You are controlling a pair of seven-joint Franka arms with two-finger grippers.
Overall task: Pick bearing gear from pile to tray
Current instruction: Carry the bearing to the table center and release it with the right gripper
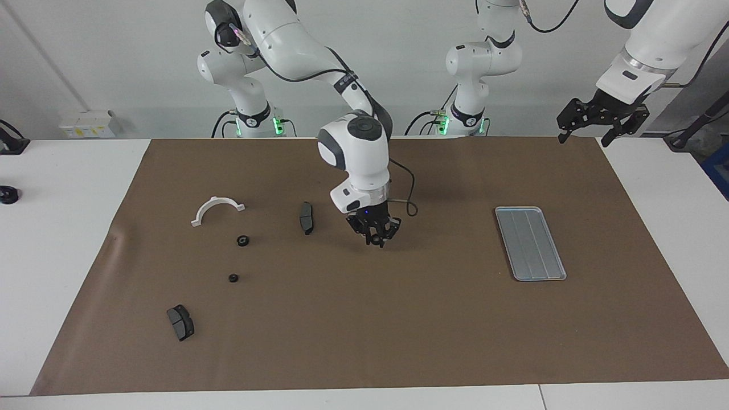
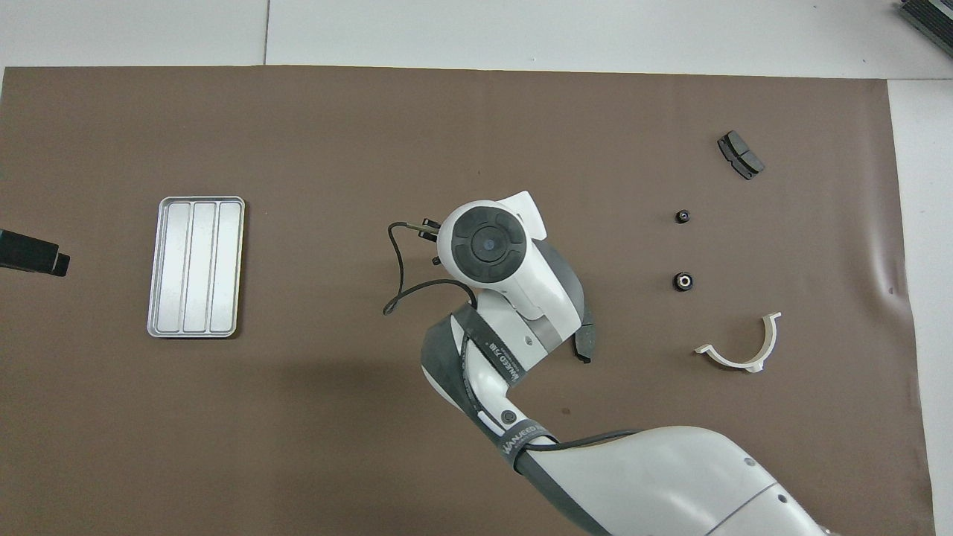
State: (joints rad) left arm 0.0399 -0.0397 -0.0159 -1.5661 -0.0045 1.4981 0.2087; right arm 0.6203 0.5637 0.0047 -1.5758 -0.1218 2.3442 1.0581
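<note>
Right gripper (image 1: 376,236) is hovering low over the bare brown mat (image 1: 398,330) at mid-table, between the pile and the tray (image 1: 529,245). The cluster of dark links is partly hiding its state, but it is clenched on a bearing gear: a small black round part is showing at its tip.

Left gripper (image 1: 586,135) is waiting, jaws spread, raised over the mat's corner at the left arm's end.

The tray is lying empty toward the left arm's end of the table. The pile is sitting toward the right arm's end:
- two black round pieces, one (image 1: 243,241) nearer the robots than the other (image 1: 232,278)
- a white half-ring bracket (image 1: 216,208)
- a dark pad (image 1: 306,217) just beside the right gripper
- a second pad (image 1: 180,322) farthest from the robots

Risks I am weighing:
- The gear in the grip is small and round (little surface for the jaws), so it may be sitting off-centre and could be slipping out during a fast swing toward the tray.
- A release from height could be sending the gear rolling along the tray's lengthwise ridges or bouncing over its low rim.
- The loose cable (image 1: 405,196) at the wrist is hanging near the mat and could be snagging on a low pass.
</note>
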